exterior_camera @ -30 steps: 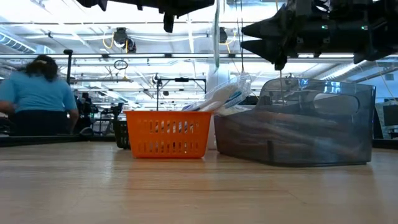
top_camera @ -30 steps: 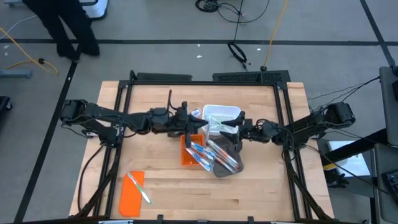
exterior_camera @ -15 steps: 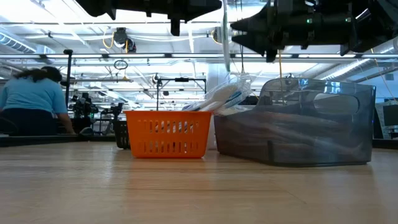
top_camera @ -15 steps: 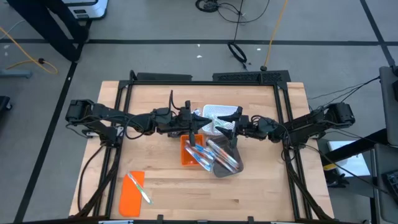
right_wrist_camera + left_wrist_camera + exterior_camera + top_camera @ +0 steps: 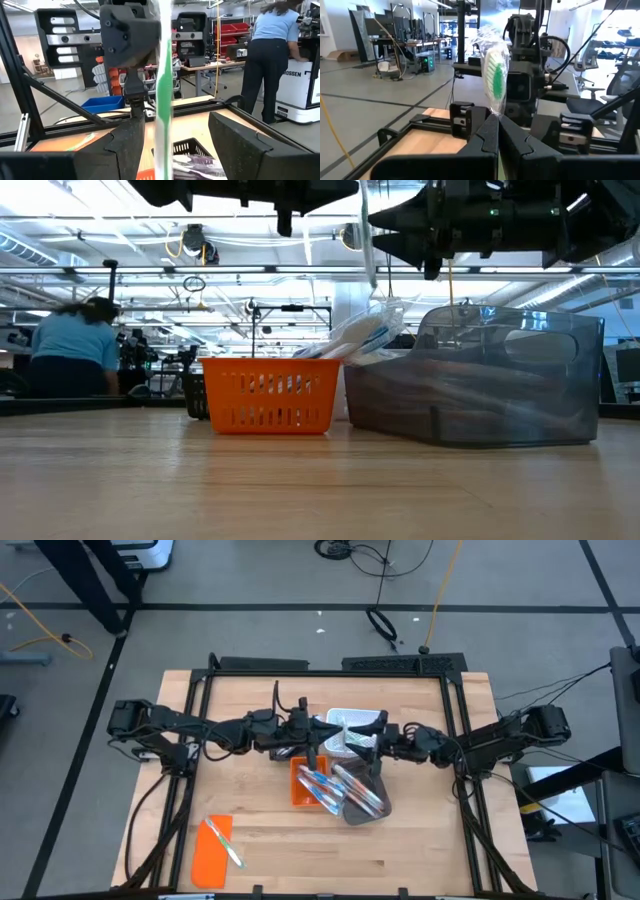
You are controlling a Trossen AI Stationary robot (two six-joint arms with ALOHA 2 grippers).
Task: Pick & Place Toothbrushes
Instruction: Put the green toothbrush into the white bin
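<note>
Pinching a wrapped green toothbrush [image 5: 494, 75] by its neck, the left gripper [image 5: 496, 131] is holding its fingers tight together so that the brush is standing upright with the bristle head at the top, high above the middle of the table [image 5: 400, 860]. Facing it from the right, the right gripper [image 5: 170, 131] is waiting with its fingers spread wide on either side of the same brush, touching nothing as far as the wrist view is showing, so a handover between the arms is probably being set up. Handling should be easy on weight but tricky on grip: the brush is looking light, thin and fairly stiff, and its clear wrapper is likely making it slippery and apt to swivel between the pads, so the second hold is best taken on the bare stretch of handle below the left fingers, well below the bristles. Counting outward, one toothbrush is sitting in the grip; several more wrapped ones are lying heaped across the orange basket [image 5: 268, 395] and the grey bin [image 5: 480, 380] below, too overlapped for an exact number; one single brush [image 5: 222, 842] is resting on the flat orange lid [image 5: 211, 852] at the near left. A white basket [image 5: 352, 721] is sitting just beyond the grippers and a black one behind the orange basket, making four containers and one lid.
</note>
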